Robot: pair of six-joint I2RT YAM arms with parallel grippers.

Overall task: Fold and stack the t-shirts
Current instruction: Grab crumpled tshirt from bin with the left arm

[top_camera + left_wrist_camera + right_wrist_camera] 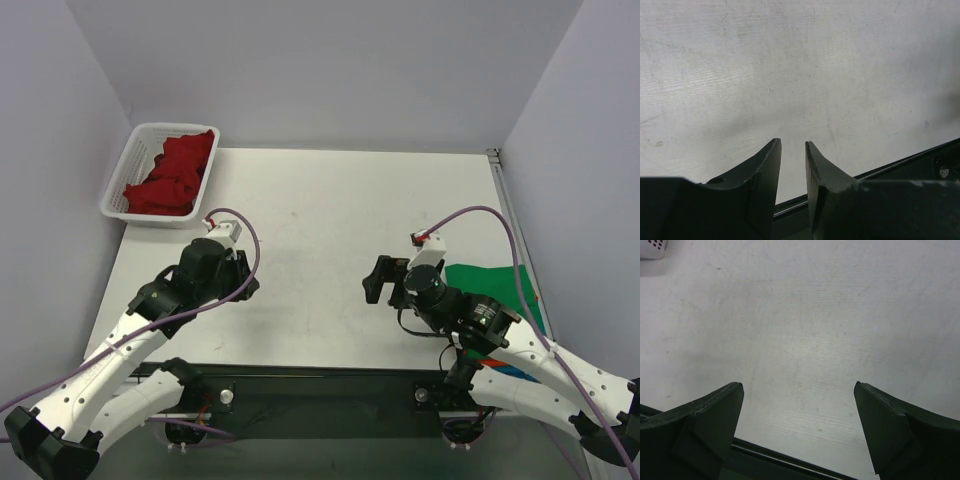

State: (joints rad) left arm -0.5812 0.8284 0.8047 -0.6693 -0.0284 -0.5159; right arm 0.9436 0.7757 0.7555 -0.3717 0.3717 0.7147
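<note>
Currently — one green t-shirt [490, 285] | one basket [150, 219], red t-shirts [175, 172] heaped

The t-shirts [172, 172] lie in the far-left basket [129, 163], one t-shirt [492, 287] near right.

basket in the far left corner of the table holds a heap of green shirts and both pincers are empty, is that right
Not quite: the shirts heaped in the basket are deep red, not green, as the top external view shows. The basket sits in the far left corner of the table, and the left pincer and right pincer are empty.
</note>
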